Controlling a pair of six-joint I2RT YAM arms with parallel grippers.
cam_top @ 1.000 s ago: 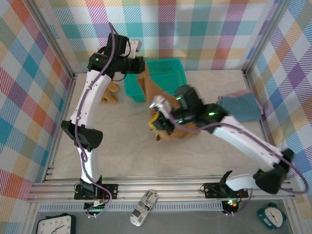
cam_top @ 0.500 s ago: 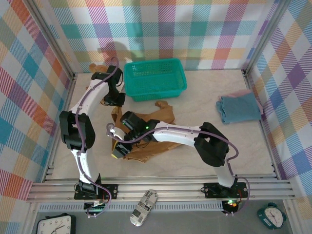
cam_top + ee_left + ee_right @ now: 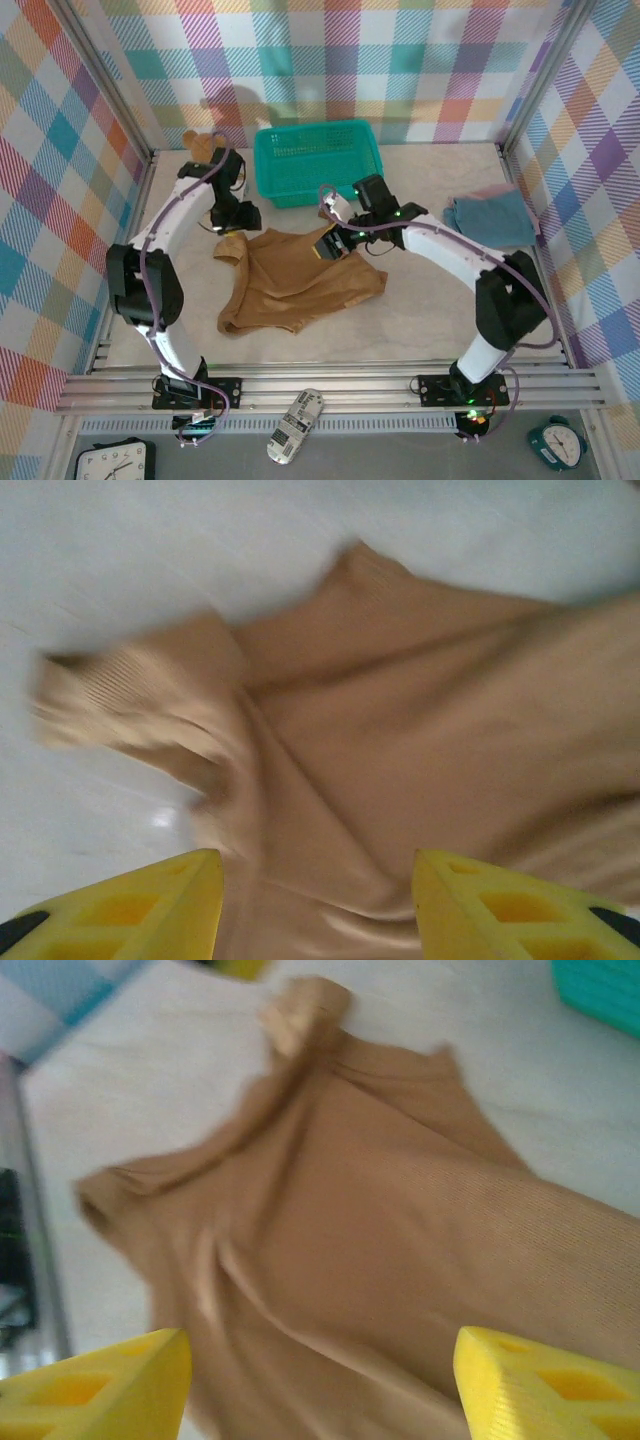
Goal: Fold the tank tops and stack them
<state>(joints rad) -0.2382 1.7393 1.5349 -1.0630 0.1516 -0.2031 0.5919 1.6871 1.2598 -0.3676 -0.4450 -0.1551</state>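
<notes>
**Ochre top laid flat; first fold not yet begun**

The ochre tank top (image 3: pixel 300 285) lies spread mid-table (image 3: pixel 440 310), lightly rumpled and unfolded; the left gripper (image 3: pixel 237 215) hangs at its far-left strap corner; the right gripper (image 3: pixel 333 246) hangs over its far-right edge. Both wrist views show yellow fingers parted wide, cloth beneath them, nothing pinched. The slate blue top (image 3: pixel 490 220) sits folded at the right, well apart; the dusty pink top (image 3: pixel 497 190) peeks along its far edge, seemingly beneath.

Judged step: lay-out done, fold due. The next move calls for pinching two matching edge points and carrying them across evenly; the bunched left strap may want smoothing first.
</notes>
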